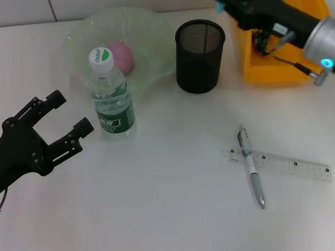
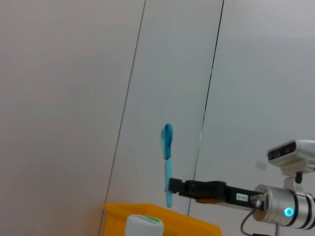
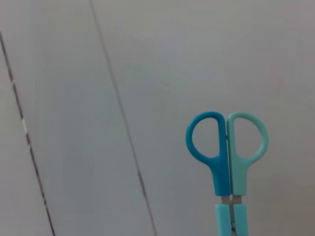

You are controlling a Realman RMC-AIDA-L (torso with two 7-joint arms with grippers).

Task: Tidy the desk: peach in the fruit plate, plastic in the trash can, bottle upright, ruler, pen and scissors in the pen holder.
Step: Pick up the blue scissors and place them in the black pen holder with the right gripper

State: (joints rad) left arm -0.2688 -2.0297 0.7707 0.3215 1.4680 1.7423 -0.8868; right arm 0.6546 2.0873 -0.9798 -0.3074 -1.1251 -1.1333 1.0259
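Observation:
My right gripper [image 1: 228, 2] is shut on the blue scissors [image 3: 227, 155], held upright high above the table, just right of and above the black mesh pen holder [image 1: 200, 55]. The scissors also show in the left wrist view [image 2: 168, 147]. My left gripper [image 1: 73, 112] is open and empty, just left of the upright water bottle [image 1: 112, 95]. The pink peach [image 1: 122, 55] lies in the pale green fruit plate [image 1: 155, 34]. A silver pen [image 1: 251, 167] lies across a clear ruler [image 1: 285, 164] on the table at the front right. The water bottle is plastic.
The orange trash can [image 1: 282, 43] stands at the back right, under my right arm. A white wall with dark seams [image 3: 123, 128] rises behind the table.

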